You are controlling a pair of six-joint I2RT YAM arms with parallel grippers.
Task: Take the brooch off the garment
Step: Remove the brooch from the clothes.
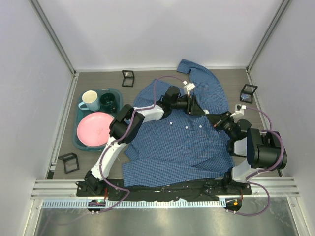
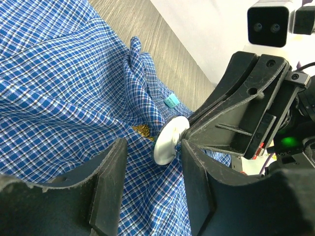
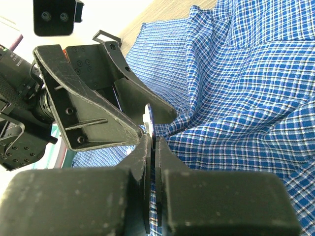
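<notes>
so the right hand is pinched on the flat round white brooch, up on a bunched ridge of the blue checked shirt on the woodgrain table; left hand has its black fingers half open, empty

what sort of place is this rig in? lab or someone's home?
Most likely a lab test cell: plain white panel walls on metal frame posts, and small black stands at the table corners.
</notes>
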